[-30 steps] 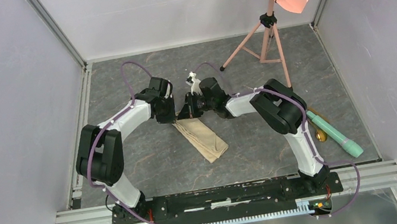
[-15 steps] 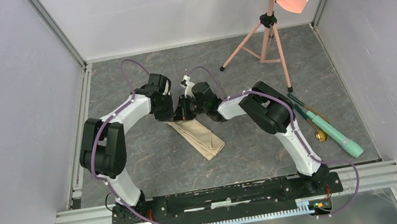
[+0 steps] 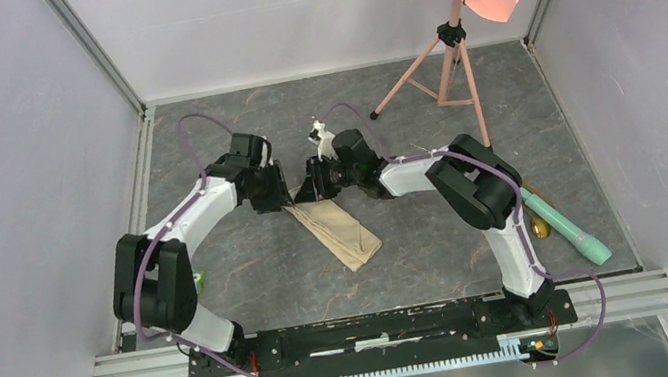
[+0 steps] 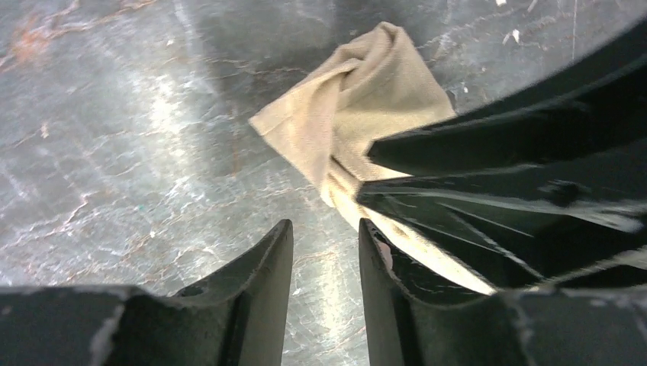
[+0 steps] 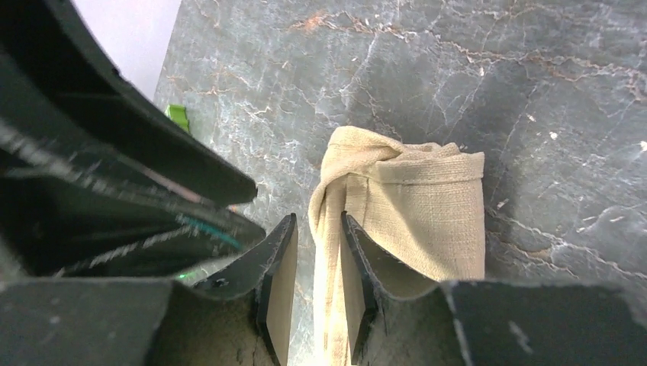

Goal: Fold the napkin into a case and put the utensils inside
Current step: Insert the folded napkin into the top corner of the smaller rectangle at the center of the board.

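Napkin (image 3: 336,229): folded to a long strip, lying mid-desk (image 3: 422,256), far end bunched.
Left hand (image 4: 326,229): fingers parted, holding nothing, just beside that bunched end.
Right hand (image 5: 317,221): fingers parted over the strip's edge, not clamped, probably to let the fold lie flat.
Utensils (image 3: 540,229): at the desk's right edge, well apart, not yet inside.

Your napkin (image 5: 412,206) is a coarse woven cloth, matt beige, with the threads plainly showing and soft folds. The worktop (image 4: 114,152) under it looks like dark veined stone with a slick sheen that throws glare. Your left gripper (image 4: 324,229) and right gripper (image 5: 317,221) are both matt black plastic, edges scuffed pale. Off to the side, the gold utensils (image 3: 540,229) look like polished metal, and the mint cylinder (image 3: 569,230) like smooth plastic.
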